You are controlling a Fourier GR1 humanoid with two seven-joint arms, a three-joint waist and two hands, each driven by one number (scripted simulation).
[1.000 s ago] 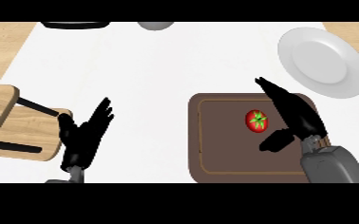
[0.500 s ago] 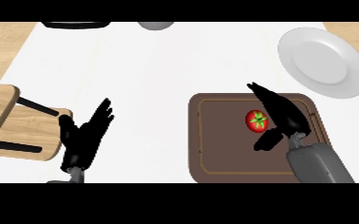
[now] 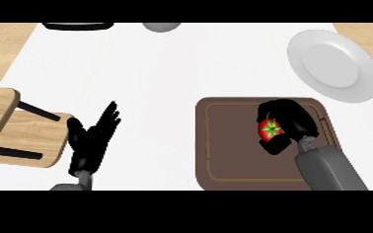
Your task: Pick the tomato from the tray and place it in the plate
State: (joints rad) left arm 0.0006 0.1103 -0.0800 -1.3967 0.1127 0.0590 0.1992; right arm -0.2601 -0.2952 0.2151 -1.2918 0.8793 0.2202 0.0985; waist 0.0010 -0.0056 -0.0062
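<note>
Tomato (image 3: 270,130), red with a green star-shaped stem, sits on the brown tray (image 3: 226,148) near its middle, slightly toward 12 o'clock. The right hand (image 3: 290,121) is over it, with fingers and thumb curled round the fruit from the 12 o'clock and 6 o'clock sides, so only a part of the tomato shows. The white plate (image 3: 329,64) lies at 1 o'clock from the tray, apart from it and bare. The left hand (image 3: 91,140) rests at the 8 o'clock area of the white counter (image 3: 167,74) (fingers straight and spread, holding nothing), just beside a two-tier wooden shelf (image 3: 29,128). No writing or label can be read on any thing here.
</note>
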